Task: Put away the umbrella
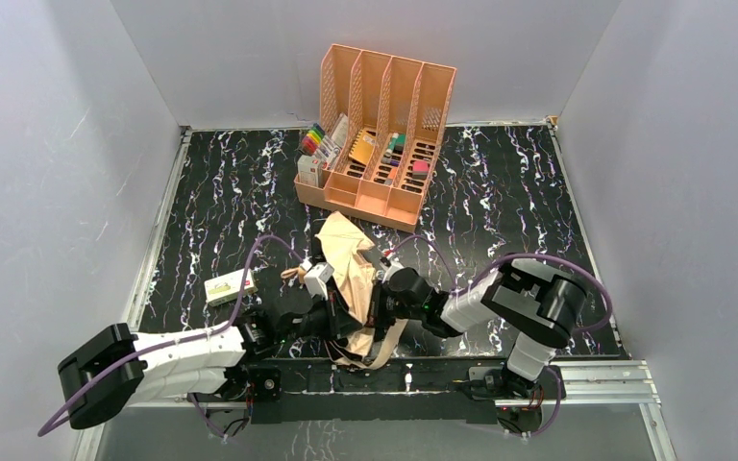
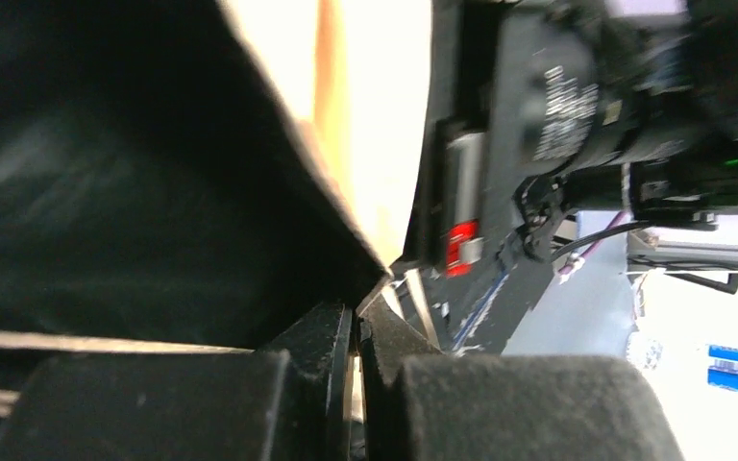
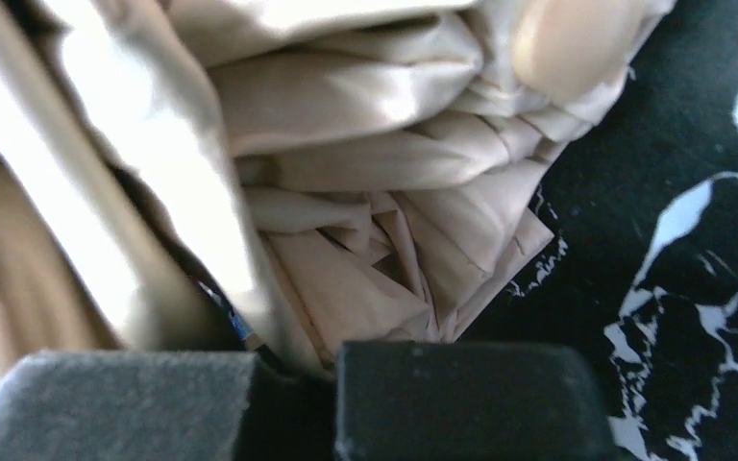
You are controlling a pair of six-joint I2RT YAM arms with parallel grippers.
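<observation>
The umbrella (image 1: 346, 252) lay crumpled on the black marbled table (image 1: 500, 192), just in front of the peach file organizer (image 1: 377, 91), tan side up with black lining showing underneath. The left gripper (image 2: 356, 327) reached it from the side farther from the organizer, jaws together on a black edge of the fabric. The right gripper (image 3: 298, 370) sat beside it, jaws pressed together where a tan fold ran into their seam. A small cream box (image 1: 229, 286) rested well left of the organizer's front.
</observation>
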